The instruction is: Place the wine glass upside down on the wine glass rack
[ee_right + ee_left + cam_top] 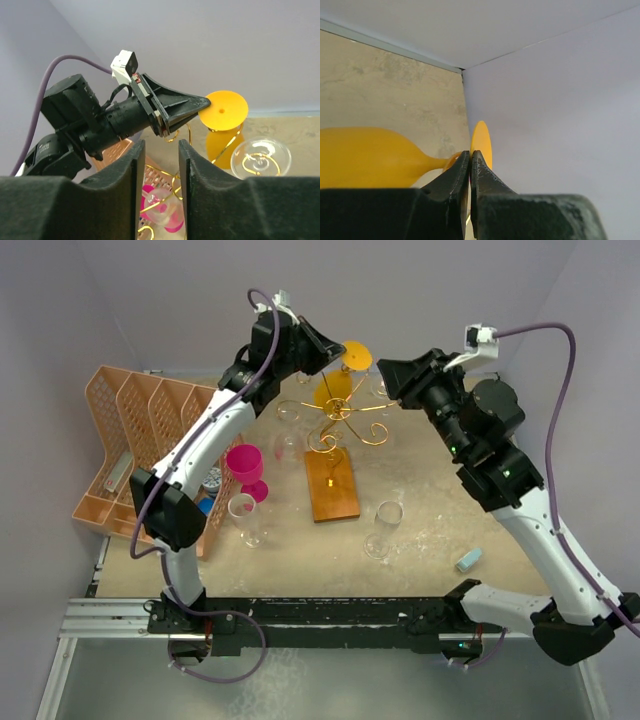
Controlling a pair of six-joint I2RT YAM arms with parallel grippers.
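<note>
1. Only your top view gives the layout. The wine glass rack [340, 418] stands mid-desk [430, 580], its gold curls rising over a wooden base [332, 488]. The yellow wine glass [335, 390] sits among the curls on the rack's 12 o'clock side, foot up and bowl down.
2. Your left wrist view shows what the top view cannot. The left fingers [464, 170] are pressed fully together, with their tips right at the glass's foot and the bowl lying off at 9 o'clock.
3. The right wrist view shows that contact from outside: the closed tips meet the 9 o'clock edge of the foot.
4. The right fingers [127, 165] stand parted with nothing between them. In the top view they hang at 3 o'clock of the wine glass, apart from it.
5. The last bit of stem is hidden behind the left fingers, so you cannot tell whether they pinch it or only touch the foot. No view shows whether the bowl rests on a gold arm.
6. A clear glass [260, 157] sits at 4 o'clock of the yellow one, with a gold spiral showing through it.
7. On the desk, a pink glass [244, 462] stands at 9 o'clock of the base, a clear goblet [245, 512] at 8 and a clear flute [383, 528] at 4.
8. A peach lattice organiser [140, 430] stands beyond the pink glass, and a small pale-blue block [468, 560] lies beyond the flute.
</note>
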